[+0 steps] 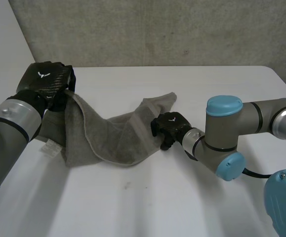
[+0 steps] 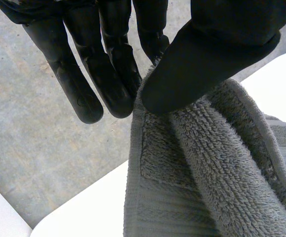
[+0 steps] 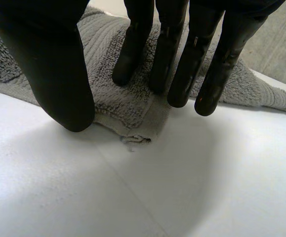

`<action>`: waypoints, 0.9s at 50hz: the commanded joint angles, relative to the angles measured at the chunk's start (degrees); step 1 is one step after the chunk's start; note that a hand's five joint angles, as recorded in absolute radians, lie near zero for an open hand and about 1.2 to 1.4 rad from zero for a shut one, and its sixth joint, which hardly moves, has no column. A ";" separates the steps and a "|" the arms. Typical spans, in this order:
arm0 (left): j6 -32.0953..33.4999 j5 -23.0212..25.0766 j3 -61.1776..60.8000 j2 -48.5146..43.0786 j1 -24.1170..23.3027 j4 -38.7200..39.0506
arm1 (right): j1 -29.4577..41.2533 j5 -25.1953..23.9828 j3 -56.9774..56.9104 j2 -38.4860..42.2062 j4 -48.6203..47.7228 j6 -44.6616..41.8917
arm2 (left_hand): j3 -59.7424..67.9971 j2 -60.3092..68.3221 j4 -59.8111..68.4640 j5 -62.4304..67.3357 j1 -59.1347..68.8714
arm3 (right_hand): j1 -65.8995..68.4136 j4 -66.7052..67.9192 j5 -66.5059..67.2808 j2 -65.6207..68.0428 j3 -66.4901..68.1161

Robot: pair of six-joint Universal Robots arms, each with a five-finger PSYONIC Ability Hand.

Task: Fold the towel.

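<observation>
A grey towel [image 1: 113,133] lies bunched on the white table [image 1: 157,197], stretched from upper left to the middle. My left hand [image 1: 46,79] holds its left corner lifted off the table. In the left wrist view the thumb [image 2: 202,59] pinches the towel's hem [image 2: 207,173] against the fingers [image 2: 108,74]. My right hand [image 1: 168,126] is at the towel's right edge, low over the table. There its fingers [image 3: 182,64] reach mostly sideways with their tips on the towel [image 3: 128,108] near a corner. Its thumb [image 3: 54,74] stands apart from them.
A white label [image 1: 49,147] hangs from the towel's lower left part. Bare table [image 3: 182,173] spreads in front of the towel. A grey concrete wall [image 1: 157,29] runs behind the table's far edge, and the table's right corner [image 1: 276,74] is beyond my right arm.
</observation>
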 commanded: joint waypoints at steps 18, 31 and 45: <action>0.00 0.04 0.00 -1.20 0.00 0.25 | 0.26 0.13 -5.61 2.84 -0.03 0.89 | 10.27 10.18 10.25 10.66 10.92 | 13.16 19.45 19.98 19.46 19.40; 0.00 -0.04 -0.79 -1.20 0.00 0.51 | 0.53 -0.05 -7.02 4.51 -0.12 0.98 | 10.27 10.18 10.25 10.66 10.92 | 30.10 36.38 36.91 36.39 36.34; 0.00 -0.04 -1.67 -1.02 0.79 0.87 | -1.05 -6.89 -2.65 -6.54 1.54 12.85 | 10.27 10.18 10.25 10.66 10.92 | 30.10 36.38 36.91 36.39 36.34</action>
